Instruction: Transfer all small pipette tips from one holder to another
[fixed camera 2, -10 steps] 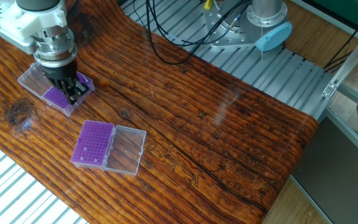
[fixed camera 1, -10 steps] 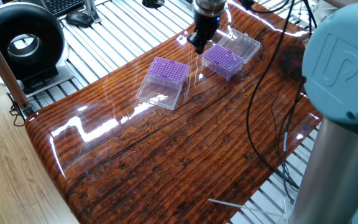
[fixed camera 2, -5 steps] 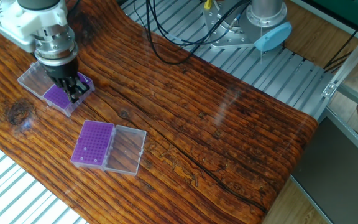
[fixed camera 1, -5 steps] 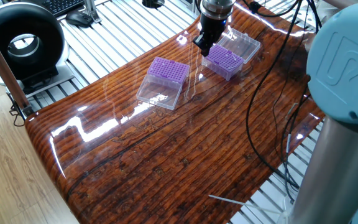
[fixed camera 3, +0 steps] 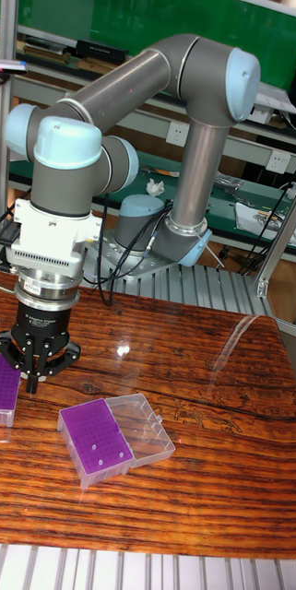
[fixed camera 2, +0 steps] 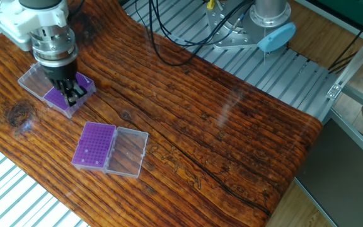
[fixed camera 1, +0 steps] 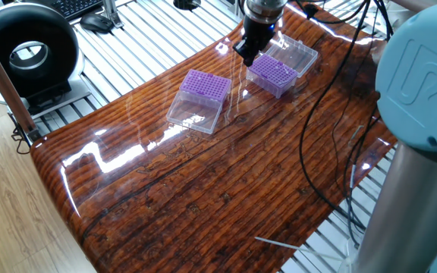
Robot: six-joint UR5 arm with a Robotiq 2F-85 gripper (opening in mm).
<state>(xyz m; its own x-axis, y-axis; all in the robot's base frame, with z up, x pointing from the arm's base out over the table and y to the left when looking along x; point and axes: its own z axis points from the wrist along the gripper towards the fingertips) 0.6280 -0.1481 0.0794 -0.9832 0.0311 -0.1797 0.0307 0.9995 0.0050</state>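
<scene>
Gripper (fixed camera 2: 72, 96) poised at the far tip holder (fixed camera 2: 63, 98), tip transfer under way.

Taking that far holder as landmark: we log our gripper directly above its purple rack, fingers pointing down, presumably to reach a single tip; the jaws are closed, but whether they are gripping anything we cannot tell. Its clear lid lies folded open behind it, giving access from above. The near tip holder (fixed camera 2: 94, 145) sits apart, toward the table edge, lid likewise open, ready to receive. Small pipette tips (fixed camera 3: 95, 448) show only as faint pale dots on the purple racks.
</scene>
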